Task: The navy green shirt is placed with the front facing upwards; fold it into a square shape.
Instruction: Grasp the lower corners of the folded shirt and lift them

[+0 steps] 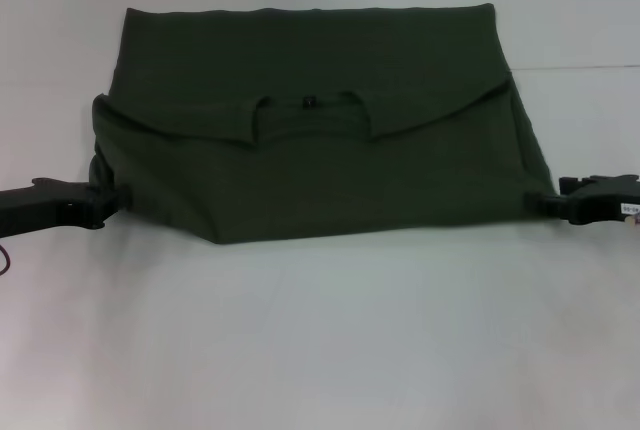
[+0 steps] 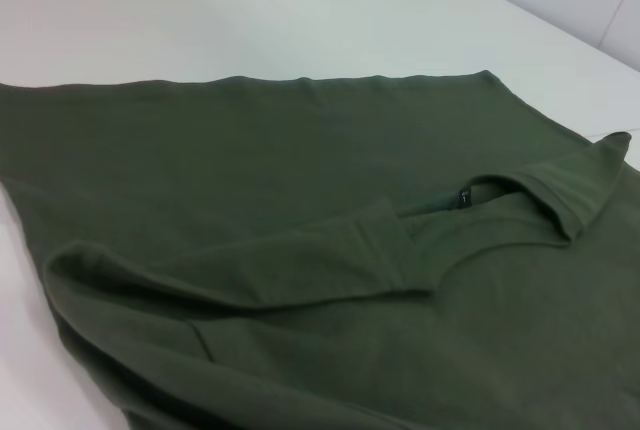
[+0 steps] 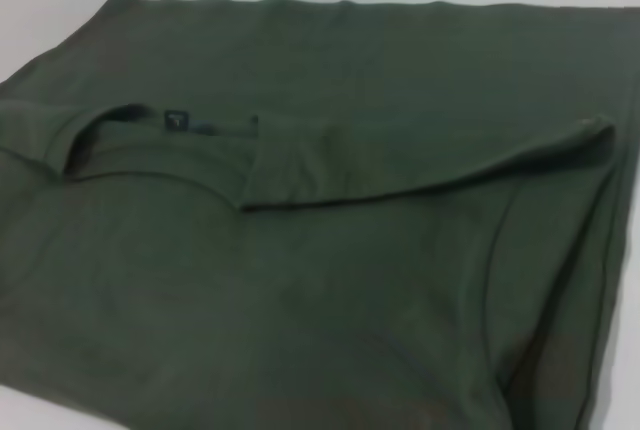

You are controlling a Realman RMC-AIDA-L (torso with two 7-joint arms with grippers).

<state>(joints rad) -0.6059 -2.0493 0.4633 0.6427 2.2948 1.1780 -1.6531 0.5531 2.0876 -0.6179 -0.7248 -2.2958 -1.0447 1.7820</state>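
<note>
The navy green shirt (image 1: 320,170) lies flat on the white table, its upper part folded over so the collar (image 1: 310,105) with a small dark label faces up mid-cloth. Only plain green cloth shows. My left gripper (image 1: 112,196) sits at the shirt's near left corner, where the cloth bunches against it. At the near right corner my right gripper (image 1: 545,202) meets cloth drawn to a point. The left is shut on the fabric, the right still part open; their tips are buried in it. The wrist views show the collar (image 2: 470,195) (image 3: 150,120) and folded-in sleeve edges (image 2: 380,250) (image 3: 300,165).
The white table (image 1: 320,330) stretches in front of the shirt and to both sides. A seam or table edge (image 1: 590,68) runs across the far right behind the shirt. No other objects show.
</note>
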